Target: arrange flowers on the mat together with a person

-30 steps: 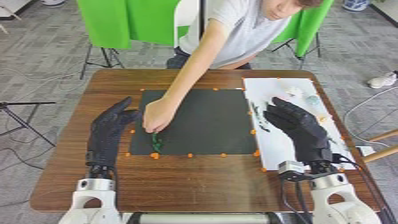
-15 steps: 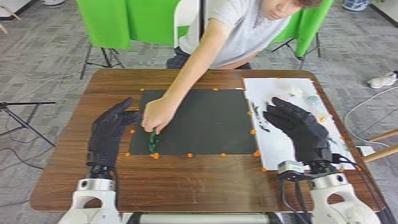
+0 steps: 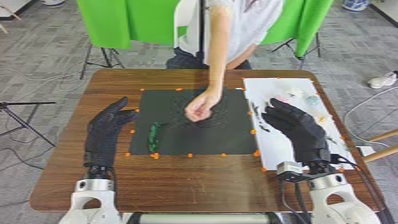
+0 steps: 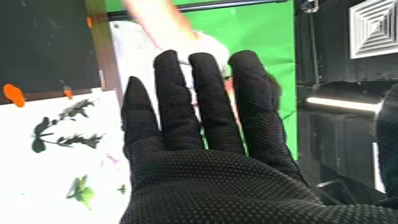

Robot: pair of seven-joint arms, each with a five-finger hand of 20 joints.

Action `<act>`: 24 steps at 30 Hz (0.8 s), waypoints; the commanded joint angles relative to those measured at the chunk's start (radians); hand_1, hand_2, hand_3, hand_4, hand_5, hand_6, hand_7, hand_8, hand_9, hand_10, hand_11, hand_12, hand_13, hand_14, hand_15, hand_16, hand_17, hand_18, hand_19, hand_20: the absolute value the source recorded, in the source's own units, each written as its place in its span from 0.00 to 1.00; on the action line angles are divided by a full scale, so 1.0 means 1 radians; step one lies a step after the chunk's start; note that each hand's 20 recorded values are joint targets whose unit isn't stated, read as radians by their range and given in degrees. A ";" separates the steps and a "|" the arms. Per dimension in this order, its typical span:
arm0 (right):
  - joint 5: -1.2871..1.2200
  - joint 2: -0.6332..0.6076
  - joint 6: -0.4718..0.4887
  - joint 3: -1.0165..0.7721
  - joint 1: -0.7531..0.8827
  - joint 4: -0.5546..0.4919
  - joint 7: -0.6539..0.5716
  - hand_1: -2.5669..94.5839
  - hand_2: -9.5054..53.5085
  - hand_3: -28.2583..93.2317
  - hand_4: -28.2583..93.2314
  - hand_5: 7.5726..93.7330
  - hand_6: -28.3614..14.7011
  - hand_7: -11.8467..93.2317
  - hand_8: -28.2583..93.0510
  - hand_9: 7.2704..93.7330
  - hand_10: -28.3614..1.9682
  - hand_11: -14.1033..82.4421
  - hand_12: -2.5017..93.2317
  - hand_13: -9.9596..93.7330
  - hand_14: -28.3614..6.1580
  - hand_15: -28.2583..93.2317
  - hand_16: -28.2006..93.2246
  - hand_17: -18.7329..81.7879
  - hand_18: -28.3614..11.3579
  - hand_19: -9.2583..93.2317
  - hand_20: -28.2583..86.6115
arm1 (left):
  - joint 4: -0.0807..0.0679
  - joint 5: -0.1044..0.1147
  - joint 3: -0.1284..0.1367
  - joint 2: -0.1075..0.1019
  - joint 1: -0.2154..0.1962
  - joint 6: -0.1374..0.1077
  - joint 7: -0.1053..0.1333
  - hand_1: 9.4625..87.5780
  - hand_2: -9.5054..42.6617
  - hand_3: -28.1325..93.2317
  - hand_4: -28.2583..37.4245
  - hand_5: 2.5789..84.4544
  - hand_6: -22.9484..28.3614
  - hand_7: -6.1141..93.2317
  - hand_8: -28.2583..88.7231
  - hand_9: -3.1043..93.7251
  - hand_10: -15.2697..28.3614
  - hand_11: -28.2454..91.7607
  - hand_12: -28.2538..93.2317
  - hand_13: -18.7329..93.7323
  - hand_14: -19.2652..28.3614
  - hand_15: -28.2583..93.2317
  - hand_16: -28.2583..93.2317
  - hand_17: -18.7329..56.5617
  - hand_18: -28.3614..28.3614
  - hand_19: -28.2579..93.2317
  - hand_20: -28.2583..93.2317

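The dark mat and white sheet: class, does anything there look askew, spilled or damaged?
Nothing stands out. The green sprig lies on the dark mat near its left edge, and the loose flowers and leaves on the white sheet look like supplies, not a spill.

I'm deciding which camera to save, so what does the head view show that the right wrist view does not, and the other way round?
Head view: the left hand, the green sprig lying on the left part of the dark mat, and the grey floor around the table.

Right wrist view: a lit strip light and a square grille.

Both: the right hand, fingers extended, part or all of the mat, the white sheet with plant pieces, green cloth and the person's arm.
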State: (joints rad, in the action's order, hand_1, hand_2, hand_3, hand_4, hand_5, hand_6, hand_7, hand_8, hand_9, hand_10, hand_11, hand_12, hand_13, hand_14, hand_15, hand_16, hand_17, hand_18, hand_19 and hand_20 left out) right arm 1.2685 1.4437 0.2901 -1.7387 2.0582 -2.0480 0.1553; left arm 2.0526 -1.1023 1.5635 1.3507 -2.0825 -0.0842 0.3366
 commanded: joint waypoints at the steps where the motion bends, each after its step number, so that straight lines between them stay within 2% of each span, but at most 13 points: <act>1: 0.015 0.006 -0.005 0.007 0.009 -0.008 0.004 0.13 0.10 0.82 0.07 0.46 0.61 0.21 0.17 0.47 0.43 0.21 0.18 0.48 0.36 0.34 0.39 0.38 0.30 0.16 0.48 | -0.002 0.008 -0.007 0.010 -0.029 -0.003 -0.011 0.22 0.08 0.79 0.17 0.57 0.49 0.21 0.19 0.57 0.69 0.45 0.37 0.52 0.78 0.51 0.25 0.31 0.75 0.35 0.40; 4: 0.054 0.003 -0.085 0.020 0.015 -0.024 0.041 0.15 0.03 0.84 0.07 0.46 0.61 0.21 0.17 0.47 0.43 0.21 0.18 0.49 0.38 0.34 0.39 0.38 0.30 0.17 0.49 | 0.001 0.014 0.000 0.004 -0.037 -0.012 -0.013 0.22 0.08 0.79 0.17 0.57 0.49 0.21 0.19 0.57 0.69 0.45 0.37 0.51 0.78 0.51 0.25 0.31 0.75 0.35 0.40; 7: 0.100 -0.013 -0.233 0.036 0.018 -0.054 0.063 0.19 0.00 0.83 0.06 0.48 0.62 0.23 0.17 0.50 0.43 0.21 0.19 0.52 0.39 0.35 0.39 0.40 0.30 0.20 0.51 | -0.001 0.011 0.001 0.004 -0.028 -0.010 -0.011 0.22 0.08 0.79 0.17 0.57 0.49 0.21 0.19 0.57 0.69 0.45 0.37 0.51 0.78 0.51 0.25 0.31 0.75 0.35 0.40; 12: 0.209 -0.055 -0.387 0.003 0.018 -0.104 0.046 0.21 0.00 0.80 0.01 0.51 0.61 0.26 0.16 0.56 0.44 0.24 0.20 0.58 0.41 0.37 0.40 0.44 0.29 0.30 0.57 | -0.003 0.002 0.000 0.006 -0.028 -0.004 -0.019 0.22 0.08 0.79 0.17 0.57 0.49 0.21 0.19 0.57 0.69 0.45 0.37 0.51 0.78 0.51 0.25 0.31 0.75 0.35 0.40; 14: 0.288 -0.080 -0.456 -0.016 0.027 -0.119 0.018 0.23 0.00 0.77 0.00 0.53 0.60 0.26 0.16 0.60 0.44 0.27 0.21 0.64 0.41 0.38 0.41 0.47 0.30 0.38 0.60 | -0.001 -0.001 0.001 0.005 -0.035 -0.004 -0.022 0.22 0.08 0.79 0.17 0.57 0.49 0.21 0.19 0.57 0.69 0.45 0.37 0.51 0.78 0.51 0.25 0.31 0.75 0.35 0.40; 16: 0.398 -0.104 -0.528 -0.036 0.037 -0.137 -0.044 0.24 0.00 0.76 0.00 0.55 0.59 0.26 0.16 0.62 0.43 0.29 0.22 0.67 0.42 0.40 0.42 0.49 0.28 0.44 0.63 | 0.003 -0.001 0.001 0.003 -0.042 -0.010 -0.021 0.22 0.08 0.79 0.17 0.57 0.49 0.21 0.19 0.57 0.69 0.45 0.37 0.51 0.78 0.51 0.25 0.31 0.75 0.36 0.40; 18: 0.538 -0.117 -0.539 -0.075 0.051 -0.151 -0.118 0.27 0.00 0.76 0.00 0.57 0.58 0.26 0.17 0.67 0.42 0.30 0.22 0.71 0.43 0.42 0.42 0.50 0.27 0.50 0.63 | 0.005 -0.001 0.004 0.001 -0.042 -0.012 -0.020 0.22 0.08 0.79 0.17 0.57 0.49 0.21 0.19 0.57 0.69 0.45 0.37 0.51 0.78 0.51 0.25 0.31 0.75 0.36 0.40; 21: 0.705 -0.137 -0.529 -0.128 0.069 -0.168 -0.237 0.33 0.00 0.79 0.01 0.59 0.57 0.26 0.17 0.69 0.43 0.31 0.22 0.74 0.47 0.44 0.42 0.52 0.27 0.54 0.63 | 0.002 -0.003 0.006 -0.003 -0.032 -0.008 -0.026 0.22 0.08 0.79 0.17 0.57 0.49 0.21 0.19 0.57 0.69 0.45 0.37 0.51 0.78 0.51 0.25 0.31 0.75 0.36 0.40; 24: 0.863 -0.175 -0.559 -0.123 0.060 -0.153 -0.349 0.37 0.00 0.80 0.03 0.60 0.57 0.27 0.17 0.70 0.44 0.32 0.22 0.75 0.49 0.45 0.42 0.53 0.27 0.58 0.63 | 0.002 -0.013 0.009 -0.006 -0.031 -0.004 -0.030 0.22 0.08 0.79 0.16 0.57 0.49 0.21 0.18 0.57 0.69 0.45 0.37 0.51 0.78 0.51 0.25 0.31 0.75 0.36 0.40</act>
State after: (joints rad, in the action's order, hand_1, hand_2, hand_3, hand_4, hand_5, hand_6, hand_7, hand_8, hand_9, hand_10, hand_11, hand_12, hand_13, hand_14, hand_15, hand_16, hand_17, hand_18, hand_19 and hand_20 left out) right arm 1.8512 1.3297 -0.2348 -1.8161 2.0977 -2.2066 -0.0218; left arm 2.0582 -1.1025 1.5702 1.3471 -2.0961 -0.0855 0.3235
